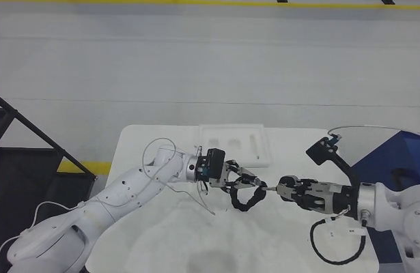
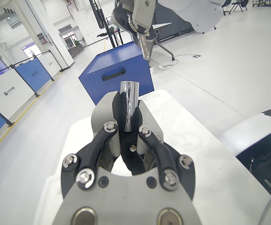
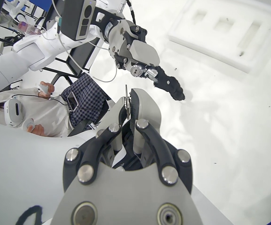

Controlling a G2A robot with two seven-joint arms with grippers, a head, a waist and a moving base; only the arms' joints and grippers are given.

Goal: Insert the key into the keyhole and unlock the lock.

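My left gripper (image 2: 127,108) is shut on a lock (image 2: 129,105) with a chrome cylinder and a black fabric-covered loop. In the top view the lock (image 1: 247,193) hangs above the table's middle, held by the left gripper (image 1: 254,183). The keyhole face (image 3: 136,70) points toward my right gripper (image 3: 128,99), which is shut on a small silver key (image 3: 126,98). From the left wrist the key (image 2: 143,45) points down at the cylinder's end, a short gap away. In the top view the right gripper (image 1: 281,188) holds the key tip (image 1: 270,187) just right of the lock.
A white foam tray (image 1: 235,144) with shallow recesses lies at the table's back edge. A blue cabinet (image 1: 394,164) stands beside the table on the right, a black frame (image 1: 22,136) on the left. A black cable (image 1: 336,246) loops under the right arm.
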